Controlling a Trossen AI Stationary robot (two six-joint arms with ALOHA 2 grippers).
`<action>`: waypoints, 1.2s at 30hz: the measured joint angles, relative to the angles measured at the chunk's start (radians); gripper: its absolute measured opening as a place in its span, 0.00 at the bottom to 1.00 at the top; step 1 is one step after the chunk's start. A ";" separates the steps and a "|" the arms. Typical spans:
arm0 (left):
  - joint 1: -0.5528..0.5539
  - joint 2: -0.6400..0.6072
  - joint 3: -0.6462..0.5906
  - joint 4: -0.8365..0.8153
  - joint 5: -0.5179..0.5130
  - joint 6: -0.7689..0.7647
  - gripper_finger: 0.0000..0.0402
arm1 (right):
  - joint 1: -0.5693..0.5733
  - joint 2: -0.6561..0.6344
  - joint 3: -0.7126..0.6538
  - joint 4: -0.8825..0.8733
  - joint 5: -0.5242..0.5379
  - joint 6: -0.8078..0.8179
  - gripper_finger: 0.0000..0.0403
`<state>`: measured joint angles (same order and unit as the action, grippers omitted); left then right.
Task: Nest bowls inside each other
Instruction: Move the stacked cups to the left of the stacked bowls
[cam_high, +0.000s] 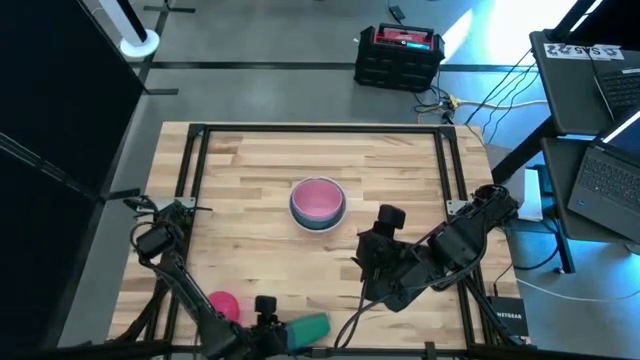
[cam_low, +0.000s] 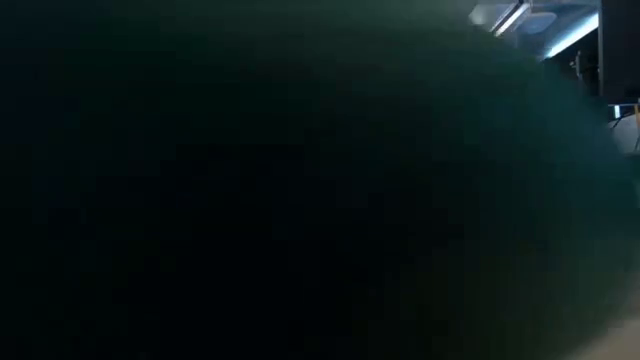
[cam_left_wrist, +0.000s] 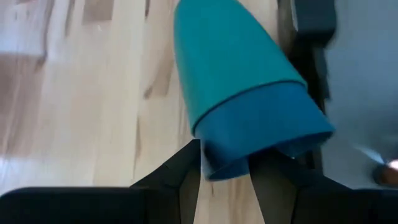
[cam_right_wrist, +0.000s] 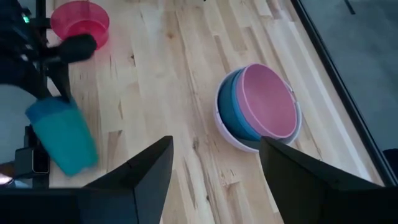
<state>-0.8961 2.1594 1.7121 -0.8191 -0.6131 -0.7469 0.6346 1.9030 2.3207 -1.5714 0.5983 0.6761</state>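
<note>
Nested bowls (cam_high: 318, 203) mid-table, near open right tool (cam_right_wrist: 214, 171), left tool (cam_left_wrist: 224, 180) gripping teal cup (cam_left_wrist: 239, 81)

Dark jointed arms, black cables trailing (blocky wrists), wedge-shaped black jaws.

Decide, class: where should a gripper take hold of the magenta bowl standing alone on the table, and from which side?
Grip the magenta bowl by its rim, coming from above: it stands upright, mouth open, so one finger can go inside the thin wall and one outside. The free right gripper is probably best placed.
</note>
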 joint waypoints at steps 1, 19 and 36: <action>0.010 0.009 -0.001 0.024 -0.001 0.013 0.29 | 0.000 0.000 0.000 0.001 0.000 0.000 0.55; 0.107 0.011 0.000 0.072 -0.019 0.008 0.00 | 0.001 0.001 0.000 0.001 -0.005 -0.006 0.55; 0.302 -0.414 0.106 -0.705 0.245 -0.291 0.00 | 0.188 -0.095 -0.308 0.007 0.116 0.315 0.55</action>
<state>-0.5937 1.7450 1.8184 -1.5236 -0.3683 -1.0377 0.8230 1.8079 2.0127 -1.5643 0.7146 0.9916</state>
